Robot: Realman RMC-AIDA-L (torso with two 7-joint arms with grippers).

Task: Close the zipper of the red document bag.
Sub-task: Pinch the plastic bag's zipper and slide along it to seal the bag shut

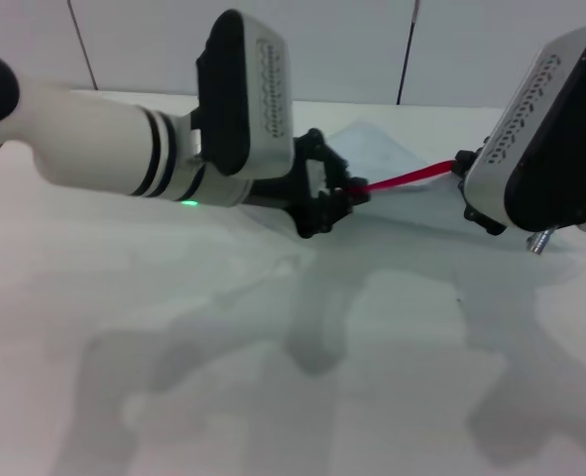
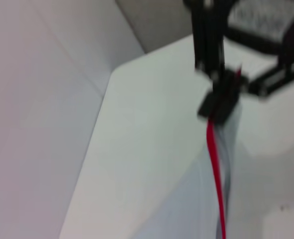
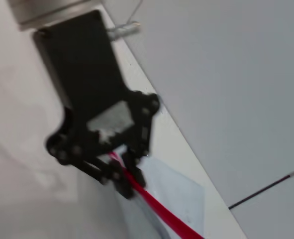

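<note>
Flat translucent pale grey-blue plastic red document bag (image 1: 377,149) is toward the far edge of the white tabletop (image 1: 273,377), lifted along its bright red trimmed long edge, far corner poking up behind. The zipper (image 1: 402,179), a thin bright red plastic strip, runs taut between the two pincers, raised off the tabletop. Left pincer (image 1: 350,194), black, on the white arm coming from the left side, is clenched on the zipper's left end; the right wrist view shows its fingers (image 3: 121,175) pinched round the red strip (image 3: 159,211). Right pincer (image 1: 463,165), black under its white and black housing on the right side, is clamped on the other end of the zipper; the left wrist view shows it (image 2: 221,102) gripping the strip (image 2: 215,164) with the pale bag sheet (image 2: 229,164) hanging beside. Arm shadows fall on the near tabletop.
</note>
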